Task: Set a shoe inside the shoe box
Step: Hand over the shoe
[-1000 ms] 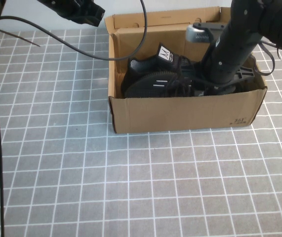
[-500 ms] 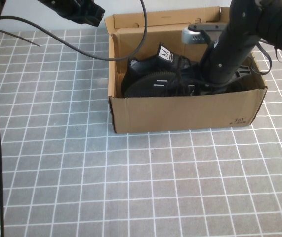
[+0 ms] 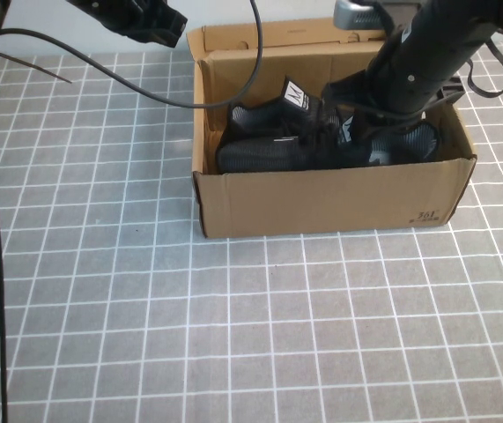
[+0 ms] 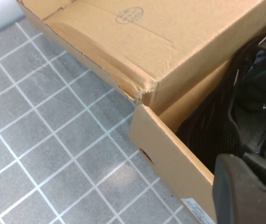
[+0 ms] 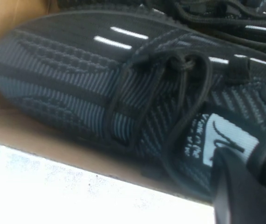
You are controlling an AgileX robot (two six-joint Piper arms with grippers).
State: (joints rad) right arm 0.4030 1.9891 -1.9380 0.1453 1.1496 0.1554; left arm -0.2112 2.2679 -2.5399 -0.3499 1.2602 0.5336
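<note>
Here, in the upper right of the high view, the right gripper hangs closed and empty inside the shoe box, just above the shoe, which lies at the box's right end beside its twin shoe. The left gripper, also closed and empty, sits at the upper left, beyond the box's corner.
</note>
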